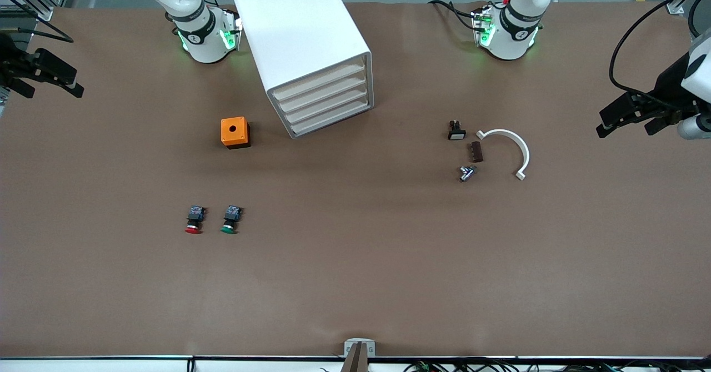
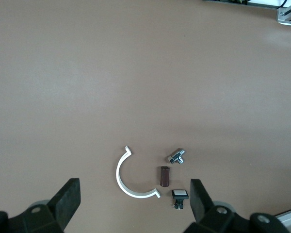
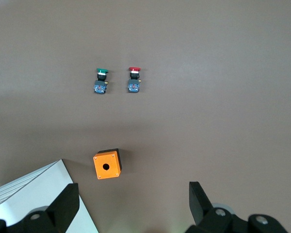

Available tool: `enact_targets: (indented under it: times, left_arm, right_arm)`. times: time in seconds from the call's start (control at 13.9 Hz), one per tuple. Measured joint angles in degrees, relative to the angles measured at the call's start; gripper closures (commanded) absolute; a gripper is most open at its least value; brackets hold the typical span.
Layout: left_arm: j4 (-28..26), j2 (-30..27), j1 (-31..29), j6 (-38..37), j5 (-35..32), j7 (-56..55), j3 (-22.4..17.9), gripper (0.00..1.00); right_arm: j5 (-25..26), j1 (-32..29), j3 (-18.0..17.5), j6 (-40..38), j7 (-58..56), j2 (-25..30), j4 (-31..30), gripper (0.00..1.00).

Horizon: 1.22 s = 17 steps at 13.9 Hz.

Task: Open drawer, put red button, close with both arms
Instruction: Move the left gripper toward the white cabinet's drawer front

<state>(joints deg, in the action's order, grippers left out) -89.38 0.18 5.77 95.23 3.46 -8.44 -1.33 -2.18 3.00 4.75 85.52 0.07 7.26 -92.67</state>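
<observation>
Nearest the front camera lie two buttons: the red button [image 1: 193, 220] and beside it a green button [image 1: 230, 220]. Farther off, four small parts [image 1: 470, 151] and one orange box [image 1: 235, 132]. Farthest, the cabinet [image 1: 305, 50] holds four drawers [image 1: 325, 102], all closed, contents hidden. Left gripper [image 1: 627, 112] and right gripper [image 1: 47, 79] wait open, empty, at the table's ends.

Right black two-finger gripper [image 3: 131, 206] raised, jaws wide; bare brown table below. Nearest obstacles under it: small orange box with round hole [image 3: 106, 165], big white box cabinet [image 3: 36, 194] beside. Red-capped push button [image 3: 134, 80] and green-capped push button [image 3: 101, 80] farther out, narrow gap between (side approach open).

Left black two-finger gripper [image 2: 133, 204] raised, jaws wide, over white curved plastic clip [image 2: 131, 177], small brown block [image 2: 164, 176], metal fitting [image 2: 176, 156]; open table elsewhere.
</observation>
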Motion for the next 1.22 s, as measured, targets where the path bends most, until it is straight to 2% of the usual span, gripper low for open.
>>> enact_targets:
  times: [0.65, 0.93, 1.22]
  left_arm:
    - [-0.5, 1.0, -0.4, -1.2, 0.0, 0.0, -0.2, 0.01]
    - [-1.2, 7.9, 2.5, -1.3, 1.4, -0.9, 1.1, 0.01]
    - [-0.9, 14.5, 9.9, -1.0, 6.1, -10.8, 4.2, 0.01]
  right_arm:
    - [1.9, 0.0, 0.0, 0.4, -0.1, 0.0, 0.0, 0.0]
    - [1.9, 0.0, -0.1, 0.4, -0.1, 0.0, 0.1, 0.0]
    - [1.9, 0.0, -0.1, 0.4, -0.1, 0.0, 0.2, 0.0]
